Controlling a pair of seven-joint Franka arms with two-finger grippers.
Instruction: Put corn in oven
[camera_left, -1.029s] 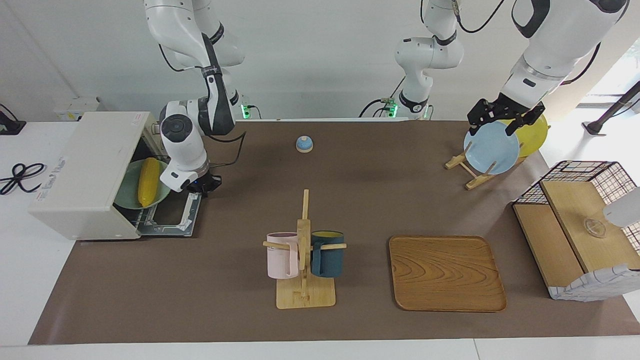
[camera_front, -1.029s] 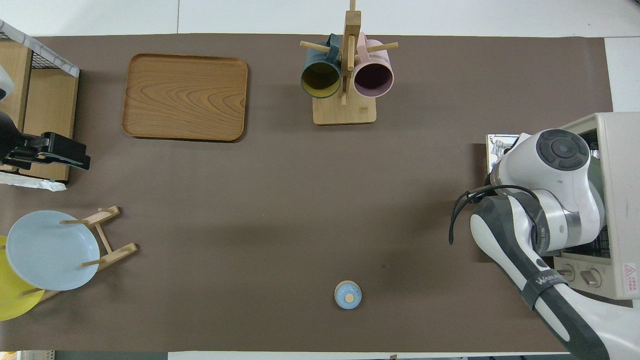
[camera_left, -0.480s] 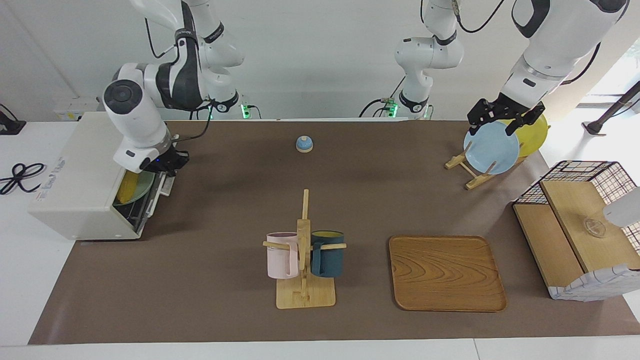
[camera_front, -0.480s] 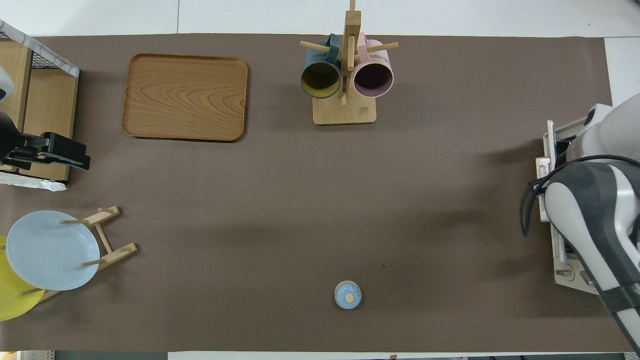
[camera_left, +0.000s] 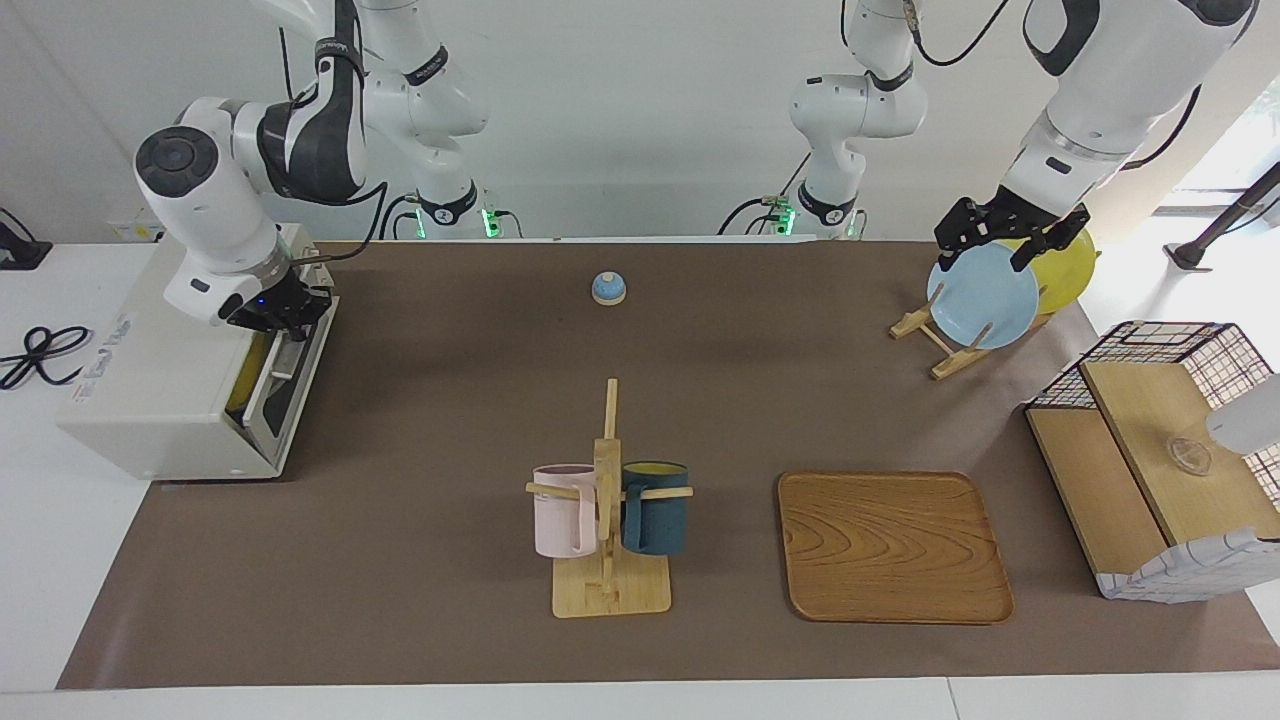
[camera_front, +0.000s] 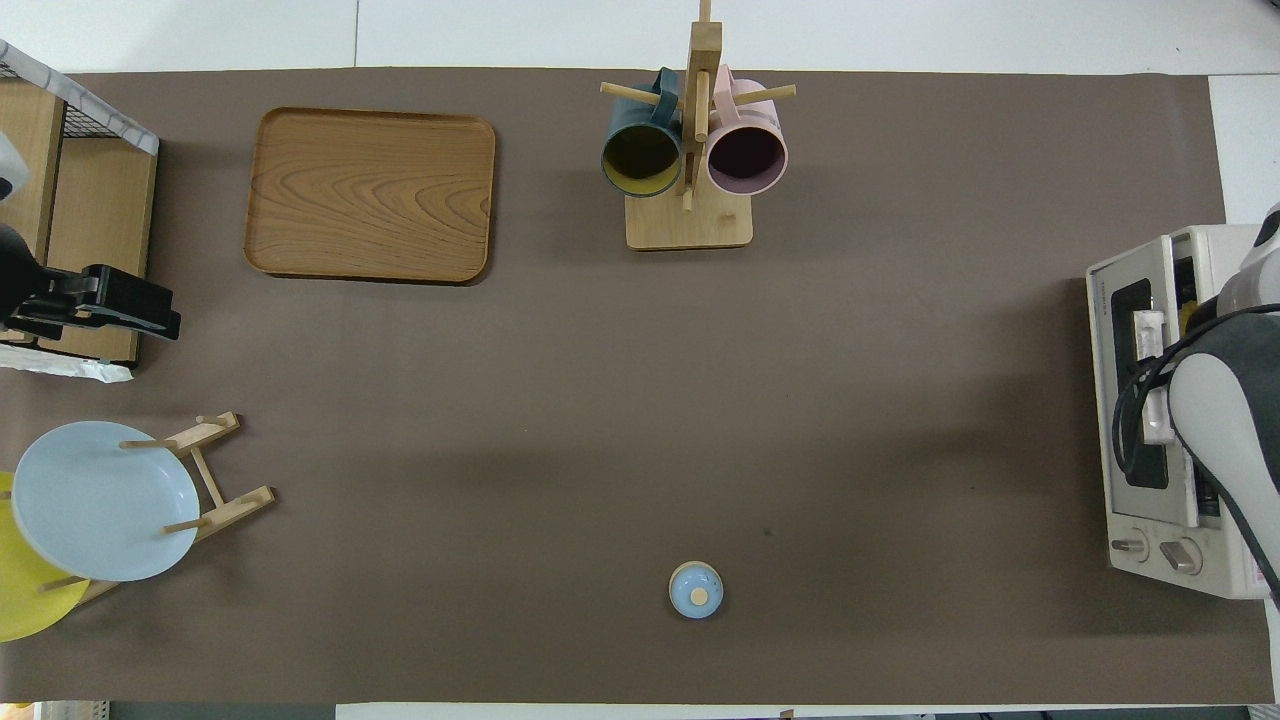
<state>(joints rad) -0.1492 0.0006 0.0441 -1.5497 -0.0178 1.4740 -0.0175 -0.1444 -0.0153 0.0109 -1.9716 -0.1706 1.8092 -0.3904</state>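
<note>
The off-white oven (camera_left: 150, 385) stands at the right arm's end of the table, its dark glass door (camera_left: 290, 385) swung up and only a narrow gap from closed. Through that gap a sliver of the yellow corn (camera_left: 243, 380) shows inside; the rest is hidden. My right gripper (camera_left: 278, 312) is shut and sits against the door's top edge. In the overhead view the right arm covers part of the oven (camera_front: 1140, 520). My left gripper (camera_left: 1003, 243) hangs open near the wire shelf, holding nothing.
A plate rack with the blue plate and a yellow plate (camera_left: 1070, 270) stands near the left arm. A mug tree (camera_left: 608, 500) with two mugs, a wooden tray (camera_left: 893, 545), a small blue bell (camera_left: 608, 288) and a wire shelf (camera_left: 1160, 450) also sit on the mat.
The right gripper has swung the oven door up from lying flat to almost closed, hiding most of the corn and its green plate. The left arm has not moved.
</note>
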